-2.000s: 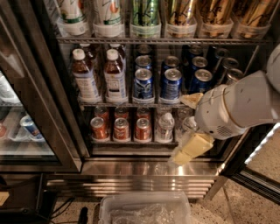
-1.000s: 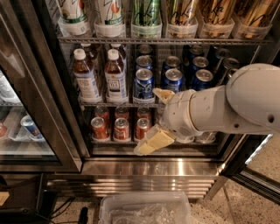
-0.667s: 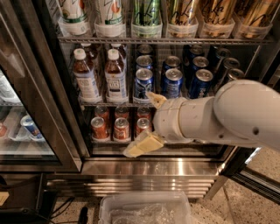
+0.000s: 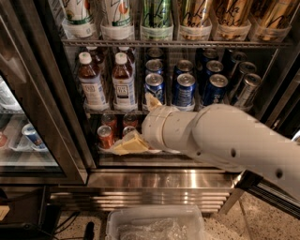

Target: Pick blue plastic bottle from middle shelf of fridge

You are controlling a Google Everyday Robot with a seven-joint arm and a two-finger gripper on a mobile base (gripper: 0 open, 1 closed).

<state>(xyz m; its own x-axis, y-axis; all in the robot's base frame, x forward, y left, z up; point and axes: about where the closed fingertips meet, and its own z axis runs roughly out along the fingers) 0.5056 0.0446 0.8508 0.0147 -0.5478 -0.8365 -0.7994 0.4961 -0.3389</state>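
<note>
Two clear bottles of brown drink with white caps stand side by side at the left of the middle shelf (image 4: 96, 111) of the fridge (image 4: 58, 93). The left one, the blue plastic bottle (image 4: 91, 83), has a white and pale-blue label. Its neighbour (image 4: 123, 84) has a whiter label. My gripper (image 4: 140, 123) is low and to the right of the bottles, in front of the shelves. It is open and empty. One cream fingertip (image 4: 152, 101) points up by the blue cans and the other (image 4: 130, 143) lies in front of the red cans. My white arm hides the shelf's lower right.
Blue cans (image 4: 185, 89) fill the middle shelf right of the bottles. Red cans (image 4: 105, 136) stand on the shelf below. Tall cans (image 4: 157, 14) line the shelf above. A clear bin (image 4: 154, 224) sits on the floor before the steel base (image 4: 159, 180). Another cooler's glass door (image 4: 23, 136) is at left.
My arm has swung left across the fridge front, from the right side to below the blue cans, closer to the bottles. The gripper stays open and empty.
</note>
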